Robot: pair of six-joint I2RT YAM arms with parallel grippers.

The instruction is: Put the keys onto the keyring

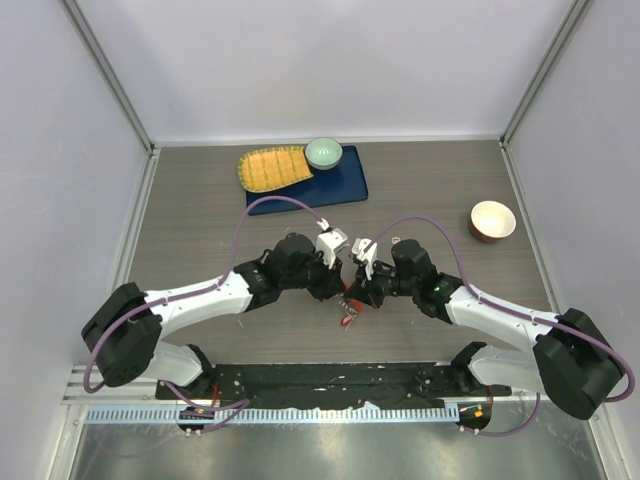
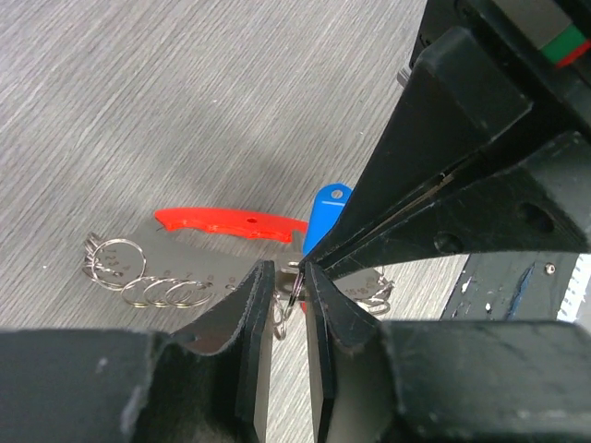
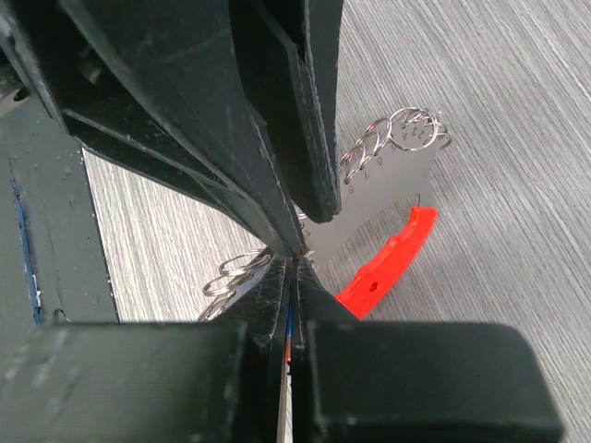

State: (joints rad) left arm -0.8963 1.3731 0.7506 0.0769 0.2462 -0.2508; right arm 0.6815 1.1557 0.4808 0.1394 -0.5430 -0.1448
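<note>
The keyring is a grey metal plate (image 2: 175,258) carrying several small wire rings (image 2: 115,258) and a long curved red tag (image 2: 231,221). It also shows in the right wrist view (image 3: 388,263) and lies under both grippers in the top view (image 1: 348,318). My left gripper (image 2: 288,277) has its jaws close together around one small ring (image 2: 294,293) of the keyring. My right gripper (image 3: 294,263) is shut at a small ring of the keyring, with the blue-headed key (image 2: 325,214) beyond it, tip to tip with the left fingers. The red-headed key is hidden.
A blue tray (image 1: 335,190) at the back holds a yellow woven plate (image 1: 272,168) and a green bowl (image 1: 323,152). A tan bowl (image 1: 492,220) stands at the right. A black mat (image 1: 340,380) runs along the near edge.
</note>
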